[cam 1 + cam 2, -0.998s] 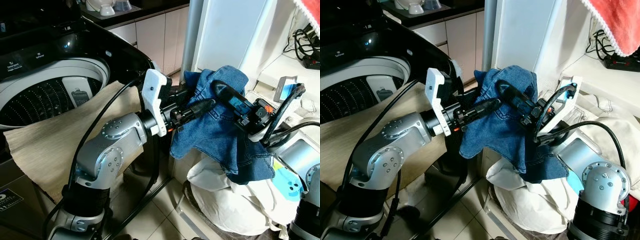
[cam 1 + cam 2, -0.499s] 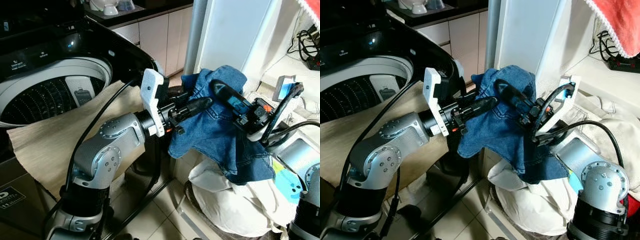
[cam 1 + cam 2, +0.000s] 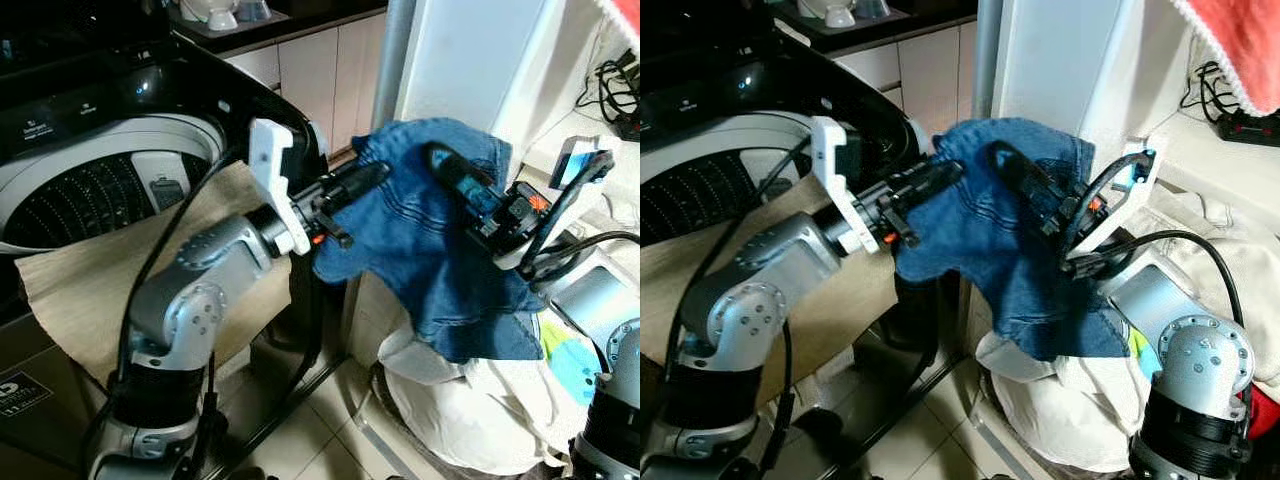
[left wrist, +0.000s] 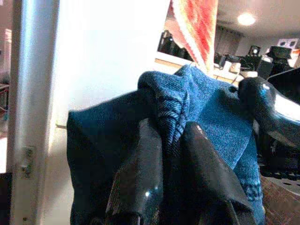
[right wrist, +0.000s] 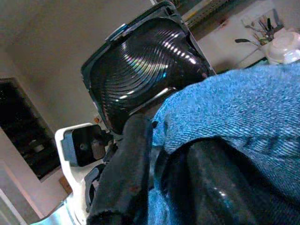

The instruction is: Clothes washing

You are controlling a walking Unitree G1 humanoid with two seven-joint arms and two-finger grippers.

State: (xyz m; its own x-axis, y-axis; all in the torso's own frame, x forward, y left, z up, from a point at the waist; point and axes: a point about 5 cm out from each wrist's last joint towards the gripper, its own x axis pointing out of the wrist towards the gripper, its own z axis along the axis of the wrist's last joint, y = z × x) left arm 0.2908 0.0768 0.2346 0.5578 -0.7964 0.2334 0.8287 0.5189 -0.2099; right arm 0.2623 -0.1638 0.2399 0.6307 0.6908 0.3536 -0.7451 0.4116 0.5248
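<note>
Left eye view: we found a blue denim garment (image 3: 440, 240) held in the air just beside the washing machine (image 3: 110, 150), stretched between both arms. The left gripper (image 3: 375, 175) reached out from over the machine's near corner, and its jaws were closed on the garment's edge nearest the machine. The right gripper (image 3: 445, 165) lay on the side of the garment away from the machine, one black finger resting over the top of the cloth. The machine's lid stood open and the ribbed drum (image 3: 90, 200) was exposed. A beige cloth (image 3: 100, 285) lay draped over the machine's front edge. Below the garment, beside the machine's base, sat a heap of white laundry (image 3: 470, 410).

Right eye view: we recorded the same arrangement. The garment hung from both grippers, its lower hem reaching down to the white laundry. A red towel (image 3: 1240, 50) hung well away from the machine, above a white surface (image 3: 1230, 150) that carried black cables (image 3: 1230, 105).

Left wrist view: we observed the two black fingers (image 4: 140, 183) pressed close together with a fold of denim pinched between them.

Right wrist view: we noted the two fingers (image 5: 126, 173) with denim bunched between them, gripping the cloth; the machine's raised dark lid (image 5: 145, 70) showed beyond.
</note>
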